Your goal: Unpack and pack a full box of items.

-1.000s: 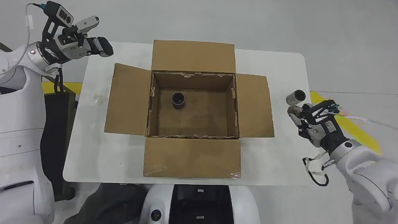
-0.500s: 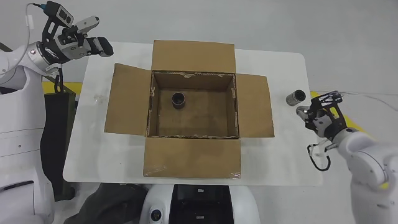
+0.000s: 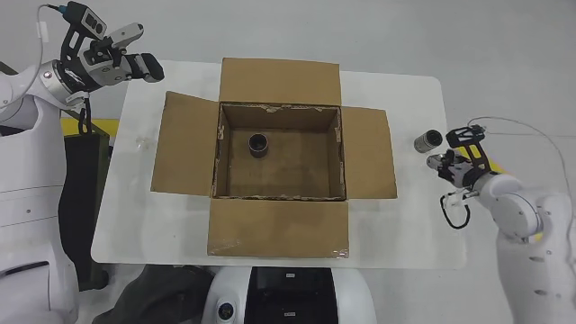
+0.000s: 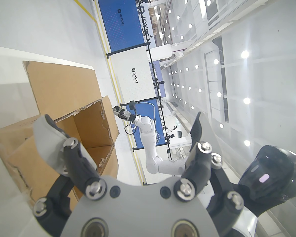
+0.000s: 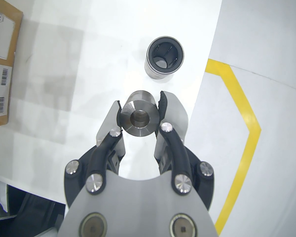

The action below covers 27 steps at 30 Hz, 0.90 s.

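Surface, R edge: R hand, clamped on a steel cylinder, has re-angled just beside the unmoved bearing, so unpacking continues w/ one item left in box; L hand wide open.

Pale floor, yellow line

Arms: the left arm and right arm have rounded, glossy white shells.
Left gripper: grey mounting plate, black links, silver screw heads, 2 fingers with pale grey pads.
Right gripper: grey plate, curved black links, 6 silver screws, 2 silver fingers edged in black rubber.
Cables: white cable with a blue plug at the left wrist, black loop at the right wrist.
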Motion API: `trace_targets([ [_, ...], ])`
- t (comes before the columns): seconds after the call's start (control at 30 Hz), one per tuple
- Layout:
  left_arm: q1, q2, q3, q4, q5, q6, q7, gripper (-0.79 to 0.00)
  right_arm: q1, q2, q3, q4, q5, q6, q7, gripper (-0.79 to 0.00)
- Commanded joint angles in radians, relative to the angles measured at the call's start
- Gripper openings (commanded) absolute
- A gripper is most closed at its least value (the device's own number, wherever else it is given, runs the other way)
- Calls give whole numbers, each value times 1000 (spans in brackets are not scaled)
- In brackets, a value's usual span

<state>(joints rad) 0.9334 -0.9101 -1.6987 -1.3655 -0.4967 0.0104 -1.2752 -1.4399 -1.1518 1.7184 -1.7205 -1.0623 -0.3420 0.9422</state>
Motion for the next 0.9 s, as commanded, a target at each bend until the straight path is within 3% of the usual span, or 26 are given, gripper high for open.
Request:
trace_targets([
  [0.0,0,0,0,0,0,0,0,0,18,1,-10,31,-2,7,-1,-785],
  [0.4,0,0,0,0,0,0,0,0,103,6,-73,184,-32,36,-27,-785],
  [0.87,0,0,0,0,0,0,0,0,148,12,-116,254,-42,66,-33,-785],
])
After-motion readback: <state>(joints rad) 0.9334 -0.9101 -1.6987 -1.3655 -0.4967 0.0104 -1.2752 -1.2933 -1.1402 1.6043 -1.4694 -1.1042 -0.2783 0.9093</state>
